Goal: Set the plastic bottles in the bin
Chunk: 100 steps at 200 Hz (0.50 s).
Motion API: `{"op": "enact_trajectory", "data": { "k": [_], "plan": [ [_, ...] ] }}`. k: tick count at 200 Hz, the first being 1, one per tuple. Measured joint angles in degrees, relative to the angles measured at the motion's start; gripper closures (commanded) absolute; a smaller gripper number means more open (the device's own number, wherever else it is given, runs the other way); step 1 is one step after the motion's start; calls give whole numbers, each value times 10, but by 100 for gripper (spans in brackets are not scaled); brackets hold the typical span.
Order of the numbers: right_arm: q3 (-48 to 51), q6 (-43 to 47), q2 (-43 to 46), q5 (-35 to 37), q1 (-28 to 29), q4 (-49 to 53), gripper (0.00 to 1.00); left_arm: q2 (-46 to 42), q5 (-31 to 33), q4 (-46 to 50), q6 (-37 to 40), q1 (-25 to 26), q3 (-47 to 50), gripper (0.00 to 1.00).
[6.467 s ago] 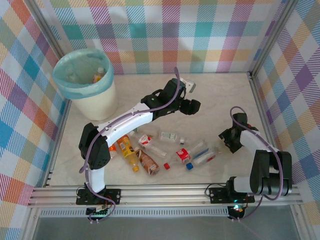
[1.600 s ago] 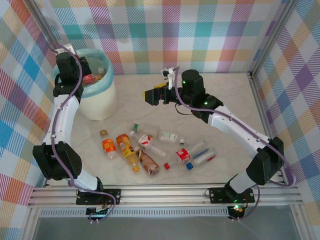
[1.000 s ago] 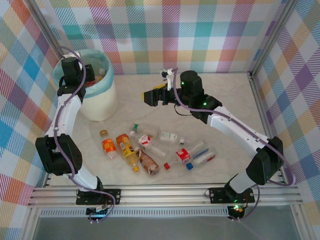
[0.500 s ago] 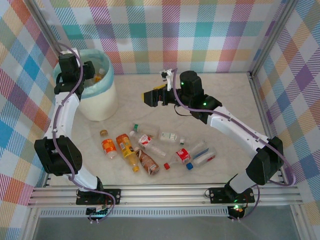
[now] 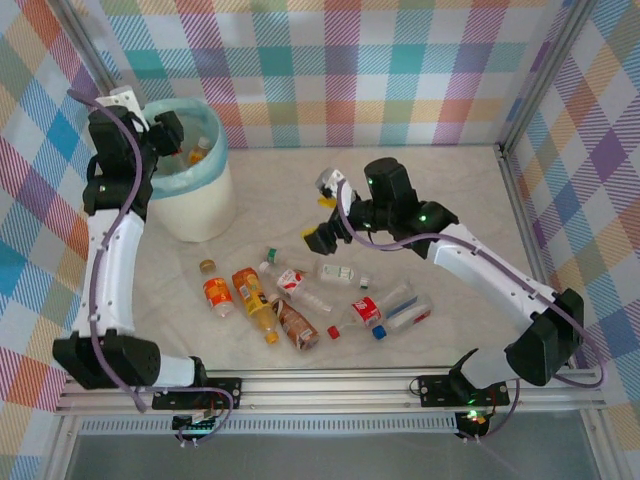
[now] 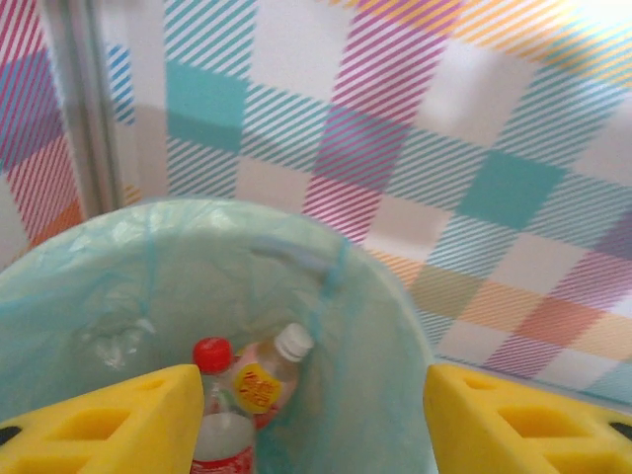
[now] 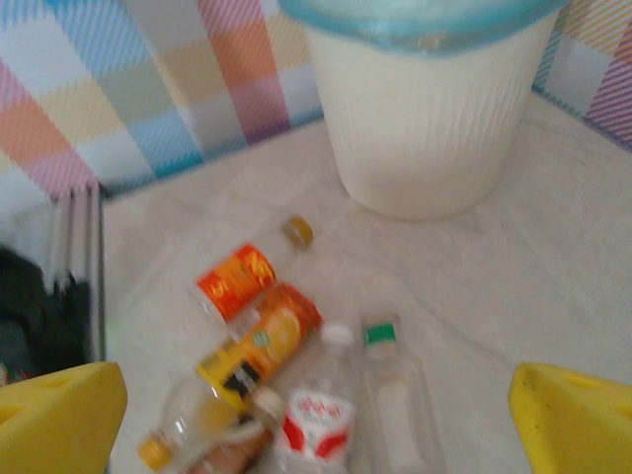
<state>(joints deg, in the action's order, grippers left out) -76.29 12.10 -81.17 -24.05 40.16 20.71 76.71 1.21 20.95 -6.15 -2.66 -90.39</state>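
Observation:
Several plastic bottles (image 5: 295, 300) lie loose in the middle of the table: an orange-labelled one (image 7: 235, 281), a yellow-orange one (image 7: 262, 346), a red-and-white one (image 7: 321, 415) and a clear one with a green cap (image 7: 390, 395). The bin (image 5: 195, 195), white with a blue-green liner, stands at the back left. Two bottles lie inside it, one red-capped (image 6: 219, 420) and one white-capped (image 6: 259, 373). My left gripper (image 5: 167, 130) hangs open over the bin's rim with nothing between its yellow pads (image 6: 99, 425). Above the bottle pile my right gripper (image 5: 322, 228) is open and empty.
Plaid walls and metal frame posts (image 5: 520, 120) close the table on three sides. The orange-labelled bottle, its cap (image 5: 208, 266) on, lies near the bin's foot. Bare table (image 5: 440, 190) stretches behind the right arm.
The right gripper has swung up, back and leftward, from low beside the bottles to mid-air. The left wrist has drawn back leftward at the bin's rim.

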Motion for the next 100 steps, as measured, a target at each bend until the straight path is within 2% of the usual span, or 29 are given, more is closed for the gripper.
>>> {"op": "enact_trajectory", "data": {
  "k": [28,53,74,100],
  "plan": [
    [49,85,7,29,0,61,1,-66,-12,-1,25,75,43,39],
    [103,104,23,73,0,103,2,-104,-25,-1,74,152,95,39],
    [139,51,49,150,0,128,6,-114,-47,-3,107,212,143,40],
    [151,-88,75,231,-8,157,9,-112,-67,-6,131,262,200,40]
  ]
}}
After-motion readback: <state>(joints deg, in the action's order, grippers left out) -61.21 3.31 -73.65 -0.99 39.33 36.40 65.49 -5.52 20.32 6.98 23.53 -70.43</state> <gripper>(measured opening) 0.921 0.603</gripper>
